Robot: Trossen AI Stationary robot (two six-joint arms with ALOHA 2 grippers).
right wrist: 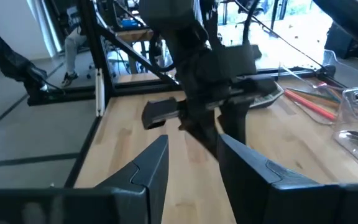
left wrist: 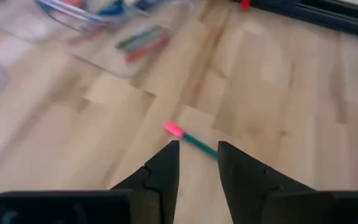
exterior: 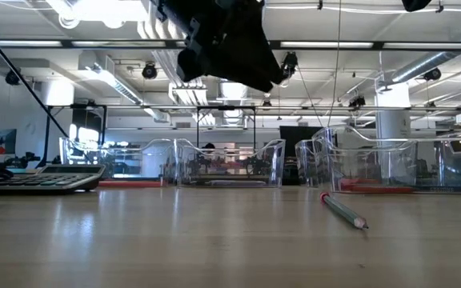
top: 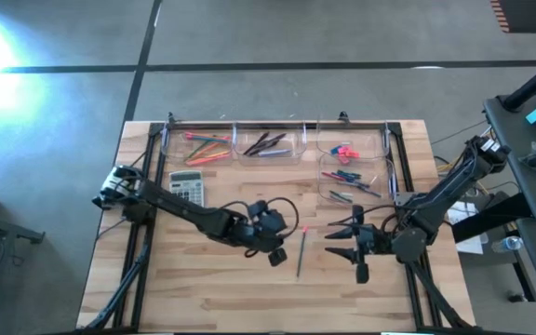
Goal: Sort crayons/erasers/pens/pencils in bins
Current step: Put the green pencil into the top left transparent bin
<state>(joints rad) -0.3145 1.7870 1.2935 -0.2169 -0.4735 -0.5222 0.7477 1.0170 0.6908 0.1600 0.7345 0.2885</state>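
Beside the grey calculator (top: 187,187), toward the table's (top: 203,307) middle, the left gripper (top: 276,253) hangs above the wood with its two fingers (left wrist: 166,168) parted by a narrow gap and nothing between them. A single green pencil (top: 301,249) with a pink end lies flat on the boards just past those fingertips, apart from them. Farther from the calculator, on the pencil's other side, the right gripper (top: 342,244) hovers with its fingers spread and empty, pointing toward the left arm. Along the table's far edge beyond the calculator stand the clear bins (top: 266,144): one holds bright pencils (top: 207,147), the next dark pens (top: 268,145), another pink erasers (top: 343,151)
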